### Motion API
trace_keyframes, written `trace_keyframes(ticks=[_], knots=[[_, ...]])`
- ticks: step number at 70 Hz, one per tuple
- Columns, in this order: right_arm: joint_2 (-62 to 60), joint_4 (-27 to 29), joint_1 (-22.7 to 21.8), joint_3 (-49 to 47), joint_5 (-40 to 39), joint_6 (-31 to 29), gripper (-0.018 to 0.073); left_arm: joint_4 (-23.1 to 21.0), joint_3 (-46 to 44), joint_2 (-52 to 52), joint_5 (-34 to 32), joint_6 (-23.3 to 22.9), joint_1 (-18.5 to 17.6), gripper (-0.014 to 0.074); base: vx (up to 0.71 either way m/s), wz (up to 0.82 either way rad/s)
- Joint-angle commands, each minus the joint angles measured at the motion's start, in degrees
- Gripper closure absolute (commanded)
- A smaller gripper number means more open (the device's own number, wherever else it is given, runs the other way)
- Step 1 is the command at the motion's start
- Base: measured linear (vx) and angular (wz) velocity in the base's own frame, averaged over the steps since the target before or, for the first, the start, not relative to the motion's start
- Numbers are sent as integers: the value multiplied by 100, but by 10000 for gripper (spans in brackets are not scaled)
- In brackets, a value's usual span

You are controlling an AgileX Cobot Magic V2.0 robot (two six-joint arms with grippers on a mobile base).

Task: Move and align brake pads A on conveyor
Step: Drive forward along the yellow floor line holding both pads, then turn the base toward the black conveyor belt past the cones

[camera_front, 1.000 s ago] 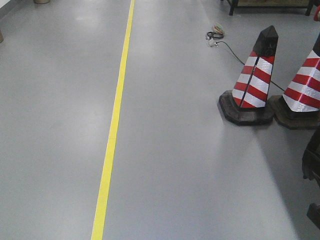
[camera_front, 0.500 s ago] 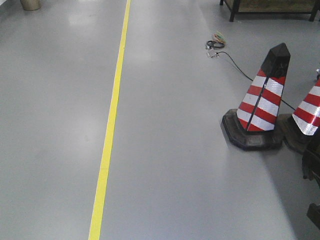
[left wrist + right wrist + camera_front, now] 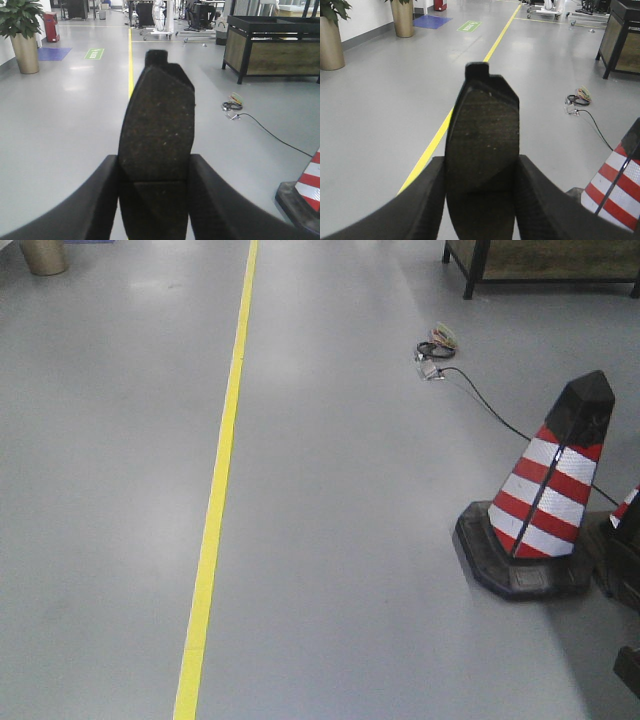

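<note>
Each wrist view shows one brake pad, a dark grey curved oblong, held upright between black fingers above the grey floor. In the left wrist view my left gripper (image 3: 155,164) is shut on a brake pad (image 3: 157,115) with a thin groove across its middle. In the right wrist view my right gripper (image 3: 481,165) is shut on a second brake pad (image 3: 482,125). Part of my right gripper appears at the right edge of the front view; my left gripper does not appear there. The conveyor is out of view.
A red-and-white traffic cone (image 3: 548,502) stands on the floor at right, with a second one (image 3: 628,510) at the frame edge. A cable bundle (image 3: 437,345) trails toward them. A yellow floor line (image 3: 215,500) runs ahead, with a dark workbench (image 3: 272,47) and a potted plant (image 3: 25,50) farther off.
In the front view the cone and the cable have slid down and to the right and look larger. The second cone has moved mostly out of frame.
</note>
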Motion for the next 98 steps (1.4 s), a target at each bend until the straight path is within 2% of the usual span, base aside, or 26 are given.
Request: trace_keyframes(ticks=[1,47,98], knots=[[3,-43,-4,-179,-551,-5,563,-6,-146,85,-559,-4,-10,450,47,-1],[3,-43,-4,-179,-551,-5,563,-6,-146,85,-559,-4,-10,450,43,-15],[3,-43,-4,-179,-551,-5,563,-6,-146,85,-559,-4,-10,450,31,-63]])
